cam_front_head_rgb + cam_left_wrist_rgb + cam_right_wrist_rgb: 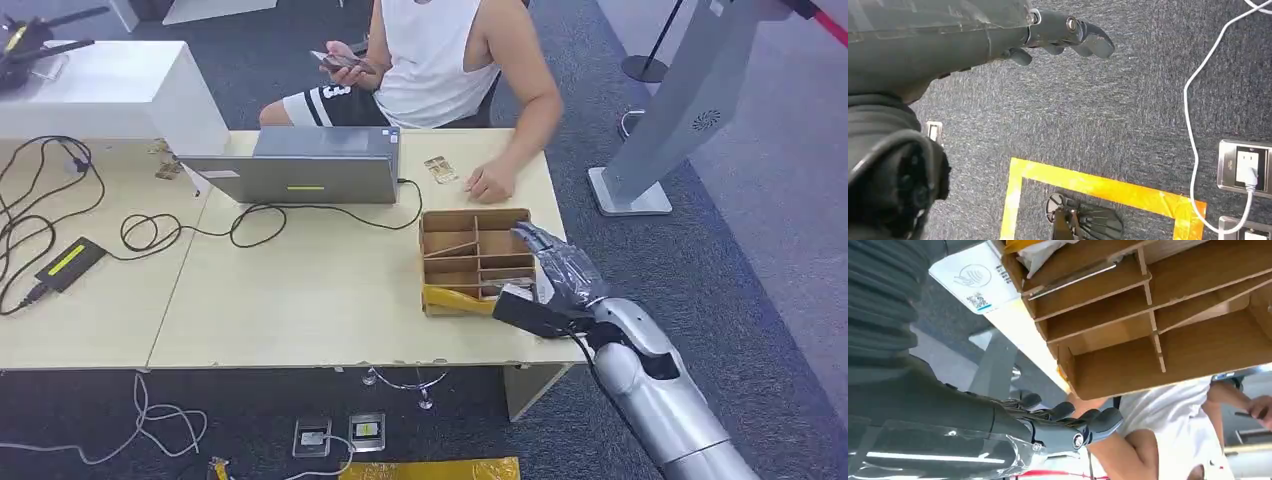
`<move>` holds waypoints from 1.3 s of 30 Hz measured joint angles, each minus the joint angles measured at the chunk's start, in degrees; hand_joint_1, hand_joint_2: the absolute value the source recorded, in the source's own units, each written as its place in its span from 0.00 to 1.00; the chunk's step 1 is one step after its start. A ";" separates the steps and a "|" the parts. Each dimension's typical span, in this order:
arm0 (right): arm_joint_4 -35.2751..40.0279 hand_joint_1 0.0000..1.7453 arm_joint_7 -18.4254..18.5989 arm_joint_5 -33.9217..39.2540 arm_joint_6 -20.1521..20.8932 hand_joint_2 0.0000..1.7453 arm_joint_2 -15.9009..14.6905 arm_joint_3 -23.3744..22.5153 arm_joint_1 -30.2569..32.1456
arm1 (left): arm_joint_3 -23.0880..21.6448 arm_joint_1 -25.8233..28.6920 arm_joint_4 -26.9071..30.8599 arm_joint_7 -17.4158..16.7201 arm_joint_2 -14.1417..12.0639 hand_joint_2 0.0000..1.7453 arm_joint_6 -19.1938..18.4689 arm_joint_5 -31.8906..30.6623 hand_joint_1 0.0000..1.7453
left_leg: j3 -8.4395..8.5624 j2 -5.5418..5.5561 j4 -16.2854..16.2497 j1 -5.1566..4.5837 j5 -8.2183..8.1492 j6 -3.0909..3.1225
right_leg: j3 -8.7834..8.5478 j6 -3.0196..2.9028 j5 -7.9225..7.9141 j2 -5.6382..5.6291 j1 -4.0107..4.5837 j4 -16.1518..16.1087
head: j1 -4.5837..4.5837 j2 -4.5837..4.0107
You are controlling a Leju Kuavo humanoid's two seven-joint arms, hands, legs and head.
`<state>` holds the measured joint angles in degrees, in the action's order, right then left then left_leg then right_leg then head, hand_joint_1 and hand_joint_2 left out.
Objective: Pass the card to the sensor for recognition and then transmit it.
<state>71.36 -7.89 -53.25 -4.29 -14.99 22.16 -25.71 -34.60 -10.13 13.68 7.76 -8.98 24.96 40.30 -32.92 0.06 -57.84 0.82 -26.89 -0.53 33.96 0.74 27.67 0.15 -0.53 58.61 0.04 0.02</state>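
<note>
Left hand: the left hand (1063,30) hangs low over grey carpet, seen in the left wrist view; fingers loosely extended and apart; it holds nothing.
Laptop: a grey laptop (300,165) stands at the table's far edge, facing a seated person (440,60); no readable marking.
Table card: a small card (440,169) lies flat on the table (300,300), just beside the person's resting hand and beyond the box.
Box: a brown divided box (475,260) sits near the table's right edge; a pale card (1068,282) lies in one compartment, long axis along the divider.
Right hand: the right hand (560,275) hovers at the box's right side, fingers spread and straight; it grips nothing.
Key relation: judged, the box card lies to the left of the right hand and a little below it; the right hand is only a little nearer.
Sensor: a black device (68,262) on the left may be it; I cannot tell.
Writing: a white label (975,282) carries a round logo and small print, unreadable.
</note>
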 joint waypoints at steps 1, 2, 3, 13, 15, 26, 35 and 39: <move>0.00 0.00 -0.02 -0.46 -0.89 1.00 0.18 0.20 0.23 | 0.00 -0.06 0.00 -0.04 0.00 0.00 -0.02 -0.07 0.00 | 0.00 0.00 0.00 0.00 0.00 0.00 | 0.00 0.00 0.00 0.00 0.00 0.00 | 0.00 0.00; 0.00 0.00 -0.02 -0.78 -1.35 1.00 0.35 0.37 0.43 | 0.00 -0.12 0.00 -0.09 0.02 0.00 -0.02 -0.11 0.00 | 0.00 0.00 0.00 0.00 0.00 0.00 | 0.00 0.00 0.00 -0.01 0.00 0.00 | 0.00 0.00; 0.00 0.00 -0.04 -0.96 -1.50 1.00 0.48 0.50 0.61 | -0.02 -0.21 0.00 -0.11 0.02 0.00 0.00 -0.11 0.00 | 0.00 0.00 0.00 0.00 0.00 0.00 | 0.00 0.00 0.00 -0.01 0.01 0.00 | 0.00 0.00; -0.24 0.00 -0.65 -2.49 -5.04 1.00 1.44 1.57 1.13 | -0.04 -0.47 0.00 -0.33 -0.09 0.00 -0.39 -0.44 0.00 | 0.00 0.00 0.01 0.00 0.00 0.00 | 0.00 0.00 0.00 -0.01 0.00 0.00 | 0.00 0.00; -0.50 0.00 -0.79 -2.93 -5.72 1.00 1.79 1.86 1.34 | -0.11 -0.49 0.00 -0.59 -0.26 0.00 -0.55 -0.74 0.00 | 0.00 0.00 0.01 0.00 0.00 0.00 | 0.00 -0.01 0.00 -0.01 0.01 0.00 | 0.02 0.00; -2.34 0.00 -1.92 -3.17 -8.04 1.00 3.10 2.99 1.67 | -0.46 -0.88 0.00 -1.40 -1.18 0.00 -1.71 -1.40 0.00 | -0.02 0.00 0.02 0.01 0.00 0.00 | 0.00 -0.02 0.01 0.00 0.01 0.00 | 0.02 0.00; -5.55 0.00 -2.14 -2.79 -9.37 1.00 3.63 3.80 0.70 | -1.09 -1.18 0.00 -1.77 -1.46 0.00 -2.16 -1.53 0.00 | -0.03 0.00 0.01 0.01 0.00 0.00 | 0.00 -0.02 0.01 0.01 0.01 0.00 | 0.00 0.00; -8.22 0.00 -2.18 -2.58 -11.98 1.00 3.74 4.07 0.02 | -1.40 -1.18 0.00 -1.79 -1.68 0.00 -2.30 -1.55 0.00 | -0.03 0.00 0.02 0.01 0.00 0.00 | 0.01 -0.02 0.01 0.01 0.01 0.00 | 0.00 0.00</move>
<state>63.14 -10.08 -55.82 -16.26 -11.26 26.23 -25.69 -36.00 -11.31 13.68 5.97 -10.67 22.67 38.75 -32.95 0.06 -57.82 0.83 -26.90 -0.53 33.97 0.72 27.68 0.16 -0.51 58.61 0.04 0.02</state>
